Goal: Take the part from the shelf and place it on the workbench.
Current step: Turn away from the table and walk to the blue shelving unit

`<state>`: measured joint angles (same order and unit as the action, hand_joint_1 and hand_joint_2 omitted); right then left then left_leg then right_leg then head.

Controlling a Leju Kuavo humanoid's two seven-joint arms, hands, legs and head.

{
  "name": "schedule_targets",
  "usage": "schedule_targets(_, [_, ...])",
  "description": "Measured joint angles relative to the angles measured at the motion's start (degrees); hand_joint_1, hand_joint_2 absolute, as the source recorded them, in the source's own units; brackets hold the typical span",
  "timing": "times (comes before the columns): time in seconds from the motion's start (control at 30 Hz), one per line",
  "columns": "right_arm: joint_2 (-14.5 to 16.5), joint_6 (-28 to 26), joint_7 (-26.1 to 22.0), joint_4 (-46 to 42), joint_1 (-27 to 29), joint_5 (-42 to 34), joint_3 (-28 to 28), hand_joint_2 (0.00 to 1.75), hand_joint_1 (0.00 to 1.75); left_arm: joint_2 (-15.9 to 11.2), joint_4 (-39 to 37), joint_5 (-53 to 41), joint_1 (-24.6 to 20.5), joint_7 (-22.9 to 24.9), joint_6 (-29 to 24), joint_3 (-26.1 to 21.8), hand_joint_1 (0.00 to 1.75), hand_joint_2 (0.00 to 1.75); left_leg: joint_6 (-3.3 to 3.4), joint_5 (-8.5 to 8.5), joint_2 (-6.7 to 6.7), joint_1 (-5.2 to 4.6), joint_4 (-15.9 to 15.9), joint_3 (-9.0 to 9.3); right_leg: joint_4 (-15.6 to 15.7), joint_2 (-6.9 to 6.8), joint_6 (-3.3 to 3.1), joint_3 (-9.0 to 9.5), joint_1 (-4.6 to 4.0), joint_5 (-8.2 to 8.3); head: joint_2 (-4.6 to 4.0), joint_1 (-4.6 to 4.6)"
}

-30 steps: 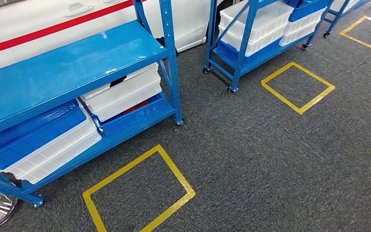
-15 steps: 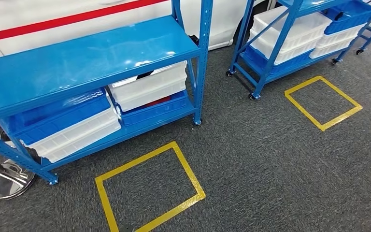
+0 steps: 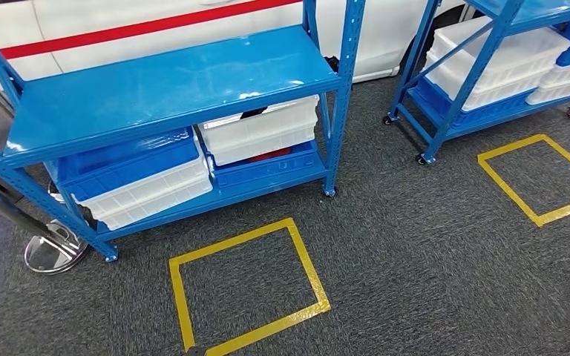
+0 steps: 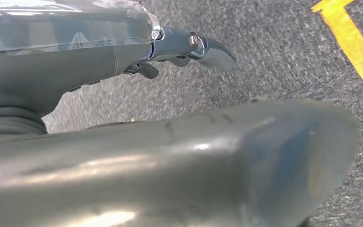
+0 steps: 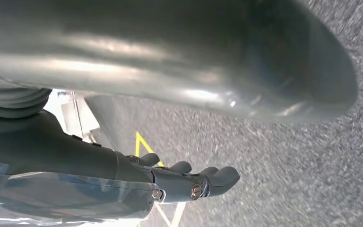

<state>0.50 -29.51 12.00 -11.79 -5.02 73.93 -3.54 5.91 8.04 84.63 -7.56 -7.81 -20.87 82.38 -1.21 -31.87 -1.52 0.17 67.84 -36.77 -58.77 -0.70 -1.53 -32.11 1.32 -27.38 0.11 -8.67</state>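
A blue metal shelf [image 3: 171,81] stands ahead on the left in the head view, its top board bare. On its lower board sit a white bin [image 3: 260,130] stacked on a blue bin [image 3: 267,169], and beside them a blue bin [image 3: 126,159] on a white one [image 3: 148,196]. Something dark [image 3: 256,113] peeks over the white bin's back rim, too hidden to identify. My left hand [image 4: 189,47] hangs over the carpet with its fingers stretched out, holding nothing. My right hand [image 5: 189,182] hangs the same way, with nothing in it.
A yellow taped square [image 3: 249,285] marks the grey carpet in front of the shelf. A second blue shelf [image 3: 453,111] with white bins stands to the right, with another taped square [image 3: 538,178] before it. A chrome stand base [image 3: 52,252] sits by the shelf's left leg.
The whole picture has slid to the right and slightly down, so the camera has turned left. The near shelf and its taped square now lie nearer the middle.
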Motion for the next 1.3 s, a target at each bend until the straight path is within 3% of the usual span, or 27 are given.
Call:
schedule_targets(0.07, [0.0,0.1,0.0,0.0,0.0,0.1,0.0,0.00,0.00,0.0,0.0,0.0,0.1,0.0,-0.1,-0.2,0.00,0.00,-0.29,-2.13,0.81,0.22,6.2,-3.00,0.0,-1.36,-0.10,0.04,-0.23,-0.12,0.00,0.01])
schedule_targets(0.1, [0.0,0.2,0.0,0.0,0.0,0.2,0.0,0.00,0.00,0.0,0.0,0.0,0.2,0.0,-0.1,-0.3,0.00,0.00,-0.33,-1.53,0.99,0.27,6.3,-3.07,0.0,-1.97,-0.08,0.11,-0.30,-0.20,0.00,0.01])
schedule_targets(0.17, [0.0,0.3,0.0,0.0,-0.2,0.5,0.0,0.00,0.00,0.0,0.0,0.1,0.3,0.0,-0.2,-0.4,0.00,0.00,-0.06,2.28,1.91,0.26,-0.1,0.21,0.0,-3.09,0.09,0.45,-0.37,-0.41,0.00,0.01])
schedule_targets(0.23, [0.0,0.4,-0.1,0.0,-0.3,0.6,0.0,0.00,0.00,0.0,0.0,0.1,0.2,0.0,-0.2,-0.5,0.00,0.00,0.64,4.93,3.61,-0.11,-7.5,3.91,0.0,-4.05,0.49,0.86,-0.56,-0.67,0.00,0.01])
schedule_targets(0.3, [0.0,0.4,-0.1,0.0,-0.4,0.7,0.0,0.00,0.00,0.0,0.0,0.1,0.3,0.0,-0.2,-0.5,0.00,0.00,1.30,5.21,4.12,-0.51,-9.7,4.75,0.1,-4.79,1.07,1.10,-0.69,-0.77,0.00,0.01])
schedule_targets(0.37, [0.1,0.5,-0.1,0.0,-0.8,0.8,0.0,0.00,0.00,0.0,0.0,0.1,0.4,0.0,-0.3,-0.6,0.00,0.00,1.83,5.63,3.13,-0.40,-10.2,4.79,0.2,-5.32,1.72,1.38,-0.64,-0.84,0.00,0.01])
schedule_targets(0.43, [0.1,0.6,-0.1,-0.1,-0.9,1.1,0.0,0.00,0.00,0.0,0.0,0.4,0.4,0.0,-0.4,-0.7,0.00,0.00,2.47,6.20,2.19,-0.04,-11.0,5.21,-1.6,-3.60,2.26,0.83,-0.53,-2.32,0.00,0.03])
schedule_targets(0.5, [0.2,0.7,-0.1,-0.1,-0.9,1.3,0.0,0.00,0.00,0.0,0.0,0.6,0.3,-0.1,-0.6,-0.8,0.00,0.00,2.88,6.54,1.28,0.12,-11.4,5.29,-7.8,-0.75,2.60,-2.07,-0.40,-5.85,0.00,0.04])
schedule_targets(0.57, [0.2,0.9,-0.1,-0.1,-0.8,1.3,0.0,0.00,0.00,0.0,0.0,0.7,0.3,-0.1,-0.6,-0.8,0.00,0.00,2.95,6.59,0.11,0.08,-11.3,5.12,-14.4,0.32,2.81,-5.47,-0.36,-8.26,0.00,0.05])
schedule_targets(0.6, [0.2,1.0,-0.1,-0.1,-0.7,1.4,0.0,0.00,0.00,0.0,0.0,0.7,0.4,-0.1,-0.7,-0.8,0.00,0.00,2.94,6.59,-0.57,0.08,-11.2,5.10,-15.4,0.43,2.88,-6.09,-0.31,-7.86,0.00,0.05])
schedule_targets(0.63, [0.2,1.0,0.0,-0.1,-0.6,1.4,0.0,0.00,0.00,0.0,0.0,0.6,0.4,-0.1,-0.6,-0.8,0.00,0.00,2.88,6.56,-1.28,0.09,-11.1,5.12,-14.0,0.54,2.91,-5.65,-0.21,-6.33,0.00,0.05])
schedule_targets(0.67, [0.2,0.9,0.0,-0.1,-0.6,1.4,0.0,0.00,0.00,0.0,0.0,0.6,0.4,-0.1,-0.6,-0.8,0.00,0.00,2.76,6.49,-1.98,0.13,-10.9,5.15,-10.8,0.89,2.93,-4.27,-0.05,-4.07,0.00,0.05])
schedule_targets(0.73, [0.2,0.8,0.0,-0.1,-0.5,1.4,0.0,0.00,0.00,0.0,0.0,0.6,0.3,-0.1,-0.6,-0.8,0.00,0.00,2.26,6.22,-3.17,0.11,-10.3,4.94,-3.5,2.98,2.86,-1.13,0.30,-0.79,0.00,0.04])
schedule_targets(0.8, [0.2,1.0,0.0,-0.1,-0.6,1.5,0.0,0.00,0.00,0.0,0.0,0.6,0.2,-0.1,-0.6,-0.8,0.00,0.00,1.54,6.12,-4.10,0.03,-9.9,4.51,-0.6,4.27,2.50,0.04,0.27,-0.15,0.00,0.03])
schedule_targets(0.87, [0.2,1.2,0.1,-0.1,-0.8,1.5,0.1,0.00,0.00,0.0,0.0,0.6,0.2,-0.1,-0.6,-0.8,0.00,0.00,0.82,6.24,-4.89,0.07,-10.0,4.15,-0.4,3.33,1.78,0.05,0.17,-0.04,0.00,0.03])
schedule_targets(0.93, [0.2,1.3,0.2,-0.1,-0.9,1.5,0.1,0.00,0.00,0.0,0.0,0.5,0.1,0.0,-0.5,-0.8,0.00,0.00,0.29,5.11,-3.39,0.04,-8.4,3.32,0.0,2.15,0.91,0.18,0.31,0.13,0.00,0.02])
schedule_targets(1.0, [0.3,1.2,0.2,-0.1,-0.9,1.3,0.1,0.00,0.00,0.0,0.0,0.4,-0.1,0.1,-0.4,-0.8,0.00,0.00,-0.10,1.60,-0.49,0.05,-2.0,0.46,0.1,0.78,0.28,0.24,0.18,0.09,0.00,0.01])
schedule_targets(1.07, [0.2,1.2,0.2,-0.1,-0.7,1.1,0.1,0.00,0.00,0.0,0.0,0.2,-0.2,0.1,-0.3,-0.8,0.00,0.00,-0.38,-1.51,0.72,0.23,5.5,-3.14,0.1,-0.66,0.05,0.26,-0.10,-0.05,0.00,0.00])
schedule_targets(1.1, [0.2,1.2,0.2,-0.1,-0.7,1.1,0.1,0.00,0.00,0.0,0.0,0.1,-0.2,0.2,-0.3,-0.8,0.00,0.00,-0.41,-1.54,0.91,0.29,7.0,-3.81,0.1,-1.32,0.03,0.30,-0.20,-0.11,0.00,0.01])
schedule_targets(1.13, [0.2,1.2,0.2,-0.1,-0.7,1.1,0.1,0.00,0.00,0.0,0.0,0.0,-0.1,0.2,-0.3,-0.8,0.00,0.00,-0.34,-0.46,1.08,0.32,6.0,-3.32,0.1,-1.92,0.05,0.41,-0.28,-0.19,0.00,0.01])
schedule_targets(1.17, [0.2,1.2,0.2,-0.1,-0.7,1.0,0.1,0.00,0.00,0.0,0.0,-0.1,-0.1,0.3,-0.3,-0.8,0.00,0.00,-0.15,1.44,1.44,0.30,2.9,-1.72,0.1,-2.49,0.10,0.58,-0.35,-0.30,0.00,0.01])
schedule_targets(1.23, [0.2,1.2,0.2,-0.1,-0.8,1.0,0.0,0.00,0.00,0.0,0.0,-0.1,-0.2,0.3,-0.3,-0.8,0.00,0.00,0.64,4.78,3.41,-0.05,-5.4,2.53,0.1,-3.54,0.36,1.05,-0.57,-0.60,0.00,0.01])
schedule_targets(1.3, [0.3,1.1,0.2,-0.1,-0.8,1.0,0.0,0.00,0.00,0.0,0.0,-0.1,-0.4,0.3,-0.3,-0.8,0.00,0.00,1.35,5.68,4.68,-0.52,-9.5,4.47,0.1,-4.39,0.89,1.31,-0.76,-0.83,0.00,0.01])
